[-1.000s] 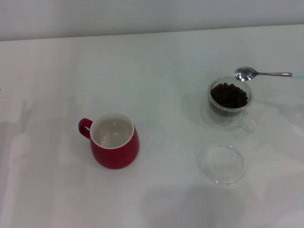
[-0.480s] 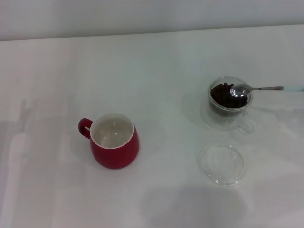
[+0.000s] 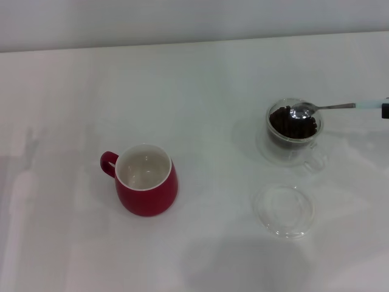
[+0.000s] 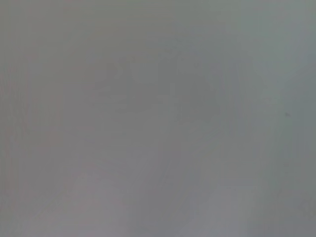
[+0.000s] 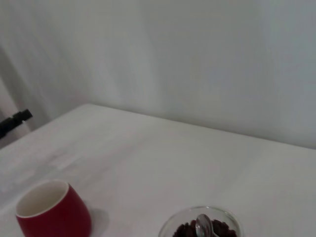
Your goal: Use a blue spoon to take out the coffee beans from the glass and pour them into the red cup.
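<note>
The blue spoon (image 3: pixel 331 107) is held roughly level, long axis left-right, bowl pointed left onto the coffee beans (image 3: pixel 293 123) in the glass (image 3: pixel 295 129), handle toward the right tool (image 3: pixel 385 110), whose grip cannot be told, red cup (image 3: pixel 146 179) well apart on the tabletop (image 3: pixel 200 91).

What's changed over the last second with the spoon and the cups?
The blue spoon came down from just behind the glass and its bowl now sits over the coffee beans inside the rim. The right gripper shows only at the frame's right edge. The red cup, the glass and the clear dish have not moved.
</note>
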